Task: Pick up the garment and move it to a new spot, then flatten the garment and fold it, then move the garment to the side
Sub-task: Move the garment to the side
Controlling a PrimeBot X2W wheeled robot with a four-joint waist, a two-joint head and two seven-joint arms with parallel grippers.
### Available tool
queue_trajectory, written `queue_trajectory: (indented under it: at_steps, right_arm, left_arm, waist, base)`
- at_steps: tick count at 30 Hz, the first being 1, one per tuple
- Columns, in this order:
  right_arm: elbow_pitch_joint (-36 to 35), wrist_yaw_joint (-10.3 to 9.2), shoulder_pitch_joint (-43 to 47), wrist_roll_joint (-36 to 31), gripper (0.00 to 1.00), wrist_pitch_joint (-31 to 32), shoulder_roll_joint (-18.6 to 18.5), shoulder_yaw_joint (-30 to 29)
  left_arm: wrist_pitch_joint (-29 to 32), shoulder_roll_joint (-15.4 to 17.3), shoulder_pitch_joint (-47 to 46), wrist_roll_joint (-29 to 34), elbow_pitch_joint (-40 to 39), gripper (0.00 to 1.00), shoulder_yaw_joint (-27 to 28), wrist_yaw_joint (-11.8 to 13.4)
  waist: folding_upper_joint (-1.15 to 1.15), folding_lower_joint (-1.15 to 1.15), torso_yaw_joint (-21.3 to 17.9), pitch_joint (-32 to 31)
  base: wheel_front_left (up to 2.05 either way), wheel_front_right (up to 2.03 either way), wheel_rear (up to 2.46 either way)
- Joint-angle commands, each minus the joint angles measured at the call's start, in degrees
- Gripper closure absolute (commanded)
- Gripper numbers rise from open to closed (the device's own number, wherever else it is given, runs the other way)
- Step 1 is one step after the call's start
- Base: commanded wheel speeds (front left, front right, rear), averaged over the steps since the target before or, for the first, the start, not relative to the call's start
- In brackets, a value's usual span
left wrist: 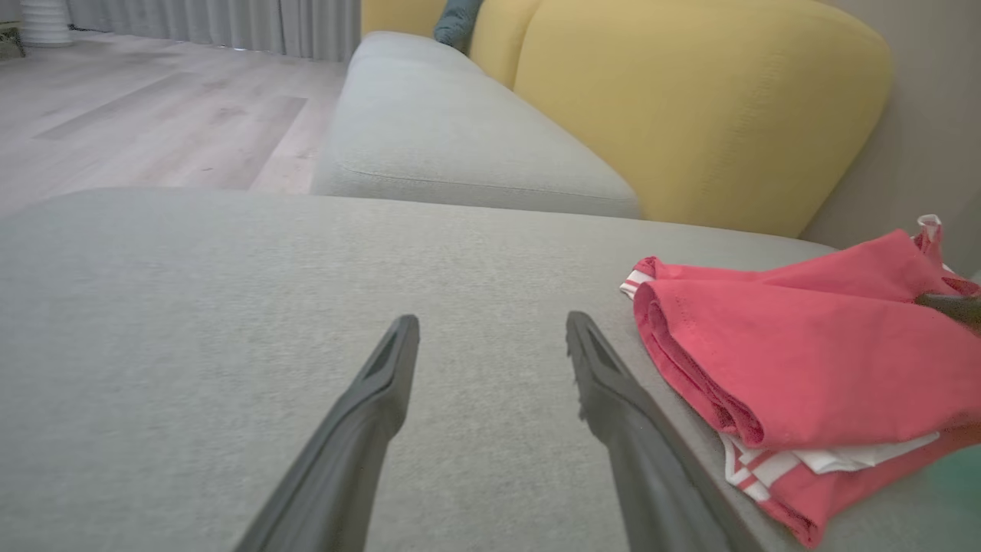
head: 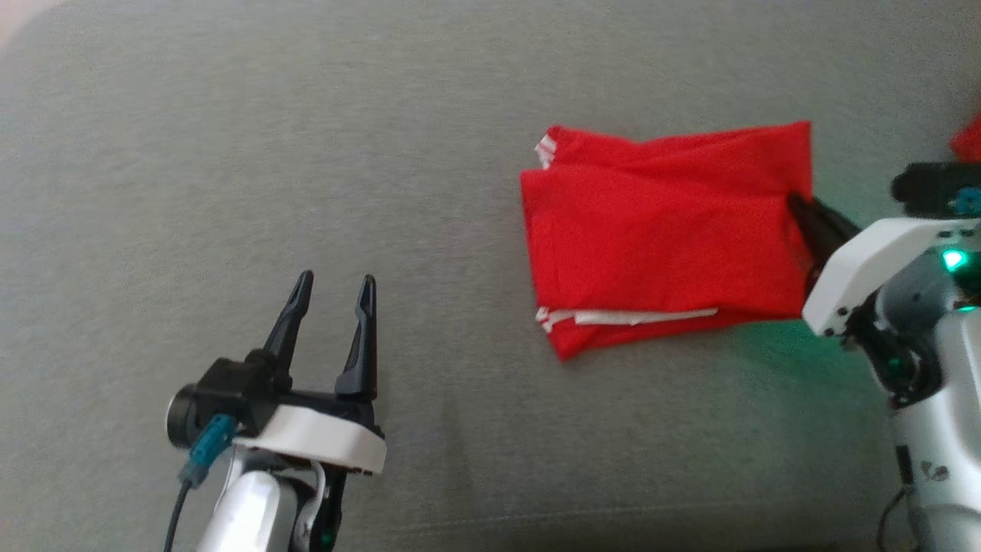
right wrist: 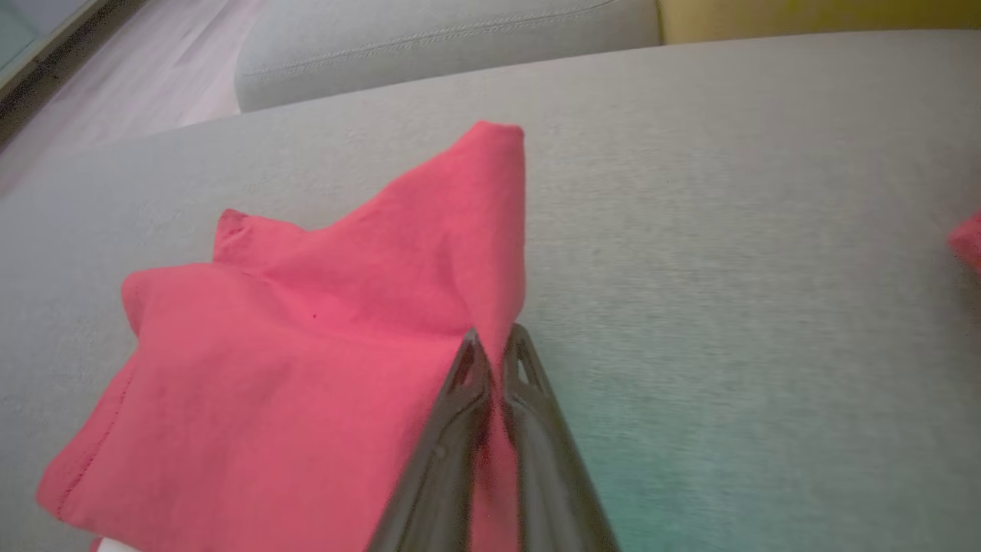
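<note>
The garment (head: 659, 238) is red with white trim and lies folded into a rough rectangle on the grey cushion, right of centre in the head view. My right gripper (head: 797, 203) is shut on its right edge; in the right wrist view the gripper (right wrist: 494, 341) pinches a fold of the garment (right wrist: 306, 353) between its two dark fingers. My left gripper (head: 333, 295) stands open over bare cushion at the lower left, well apart from the cloth. From the left wrist the garment (left wrist: 805, 368) appears at the right, layered, with white striped hems underneath.
A grey sofa cushion (head: 306, 153) carries everything. Yellow back cushions (left wrist: 690, 107) rise behind a second grey seat (left wrist: 460, 130), with wooden floor (left wrist: 153, 115) beyond. Another red piece (head: 967, 138) shows at the right edge.
</note>
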Motion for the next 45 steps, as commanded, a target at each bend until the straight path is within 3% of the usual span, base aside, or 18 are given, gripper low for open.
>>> queue_trajectory:
  at_steps: [1, 9, 16, 26, 34, 45]
  right_arm:
    - [-2.9, 0.37, -2.4, -0.4, 1.00, -0.2, -1.3, -0.2]
    - [-6.4, 0.37, -4.4, -0.8, 1.00, -0.4, -1.0, -3.8]
    - [-7.6, 0.37, -5.3, -1.2, 1.00, -0.8, -0.3, -5.0]
    - [-7.5, 0.37, -6.4, -2.4, 1.00, -1.2, -0.2, -6.2]
    - [-3.9, 0.37, -15.6, -6.3, 1.00, -0.6, -0.9, -8.7]
    - [7.0, 0.37, -26.9, -16.0, 1.00, 0.5, -7.0, -16.5]
  left_arm:
    - [-0.7, -0.1, -2.4, 0.6, -2.0, 0.00, 1.5, -0.2]
    - [-0.7, 0.2, -5.3, 3.0, -2.2, 0.00, 1.7, -1.6]
    - [-0.7, 0.6, -7.2, 4.4, -2.3, 0.00, 1.4, -2.2]
    - [-0.7, 0.5, -7.2, 4.7, -2.3, 0.00, 1.2, -2.6]
    - [-0.7, 0.3, -6.6, 4.1, -2.7, 0.00, 1.4, -2.4]
    - [-0.7, 0.0, -6.3, 3.4, -2.9, 0.00, 0.3, -2.1]
  waist:
    - [0.00, 0.00, -4.2, 2.1]
    - [0.00, 0.00, -12.9, 6.6]
    - [0.00, 0.00, -15.8, 8.8]
    - [0.00, 0.00, -14.7, 7.9]
    - [0.00, 0.00, -12.9, 6.7]
    - [0.00, 0.00, -9.1, 6.7]
  base:
    - [0.00, 0.00, 0.00]
    - [0.00, 0.00, 0.00]
    - [0.00, 0.00, 0.00]
    - [0.00, 0.00, 0.00]
    - [0.00, 0.00, 0.00]
    - [0.00, 0.00, 0.00]
